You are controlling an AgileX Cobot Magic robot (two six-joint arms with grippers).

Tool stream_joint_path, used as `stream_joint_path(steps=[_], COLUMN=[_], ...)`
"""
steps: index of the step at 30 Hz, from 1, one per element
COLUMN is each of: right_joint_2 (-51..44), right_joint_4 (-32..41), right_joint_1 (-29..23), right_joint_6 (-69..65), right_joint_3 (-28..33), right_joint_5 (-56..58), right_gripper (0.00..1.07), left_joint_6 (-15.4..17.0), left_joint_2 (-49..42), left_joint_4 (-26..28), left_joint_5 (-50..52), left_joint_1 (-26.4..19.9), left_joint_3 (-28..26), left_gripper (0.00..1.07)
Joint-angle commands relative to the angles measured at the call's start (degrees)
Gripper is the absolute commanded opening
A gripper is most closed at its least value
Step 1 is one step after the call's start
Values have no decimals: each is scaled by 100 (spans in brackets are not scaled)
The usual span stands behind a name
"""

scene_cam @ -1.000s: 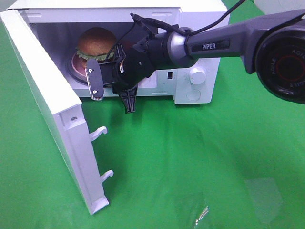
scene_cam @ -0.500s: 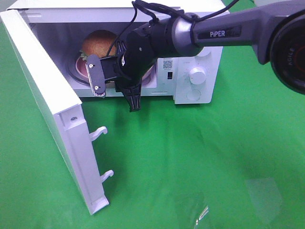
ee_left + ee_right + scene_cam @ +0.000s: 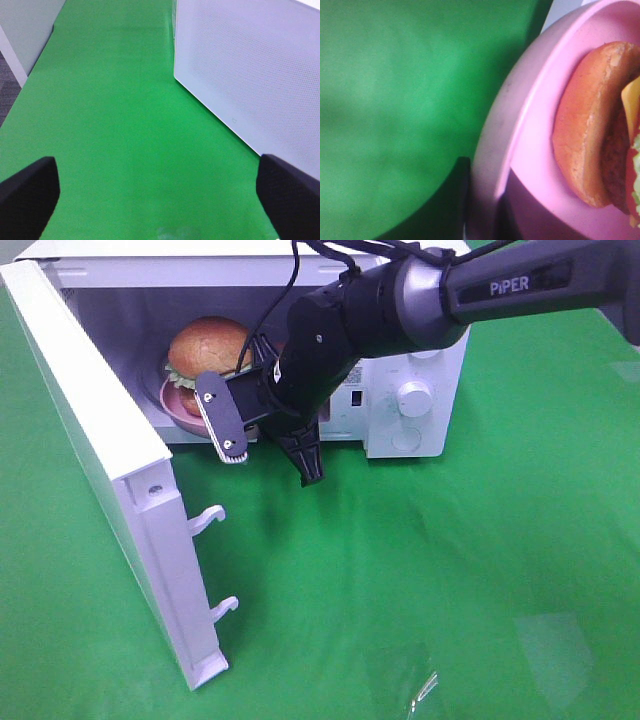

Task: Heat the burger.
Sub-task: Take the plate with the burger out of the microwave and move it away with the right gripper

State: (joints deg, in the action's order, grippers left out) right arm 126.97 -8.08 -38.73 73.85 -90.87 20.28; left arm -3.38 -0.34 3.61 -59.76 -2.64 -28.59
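Observation:
The burger (image 3: 208,345), with a golden bun and green lettuce, sits on a pink plate (image 3: 172,395) inside the open white microwave (image 3: 400,300). My right gripper (image 3: 240,412) reaches into the oven mouth at the plate's front edge. In the right wrist view the burger (image 3: 585,130) lies close by. There the plate's rim (image 3: 520,130) runs down between the dark jaws of the right gripper (image 3: 482,220), which is shut on it. My left gripper (image 3: 160,200) stands open over bare green cloth, beside a white perforated panel (image 3: 250,65).
The microwave door (image 3: 110,470) swings wide open to the left, with two latch hooks (image 3: 212,515) sticking out. The control dials (image 3: 412,398) are on the right of the oven front. Green cloth (image 3: 420,580) covers the table in front.
My right wrist has shifted right and slightly down at the oven mouth. More of the burger now shows, and it sits a little lower in view. The left gripper has not changed.

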Motion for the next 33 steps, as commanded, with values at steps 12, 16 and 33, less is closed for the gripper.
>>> stream_joint_path(steps=[12,16,33], right_joint_2=[-785,-1094,-1977], right_joint_4=[-493,-607,-647], right_joint_1=[11,11,6], right_joint_6=[80,80,69], right_joint_3=[1283,1793,2956], right_joint_5=[-1077,-1513,-2028], right_gripper=[0,0,0], left_joint_6=[-11,-11,-11], left_joint_2=[-103,-103,-103], left_joint_4=[40,40,40], left_joint_5=[46,46,46], left_joint_1=[0,0,0], left_joint_3=[11,11,11], left_gripper=[100,100,100])
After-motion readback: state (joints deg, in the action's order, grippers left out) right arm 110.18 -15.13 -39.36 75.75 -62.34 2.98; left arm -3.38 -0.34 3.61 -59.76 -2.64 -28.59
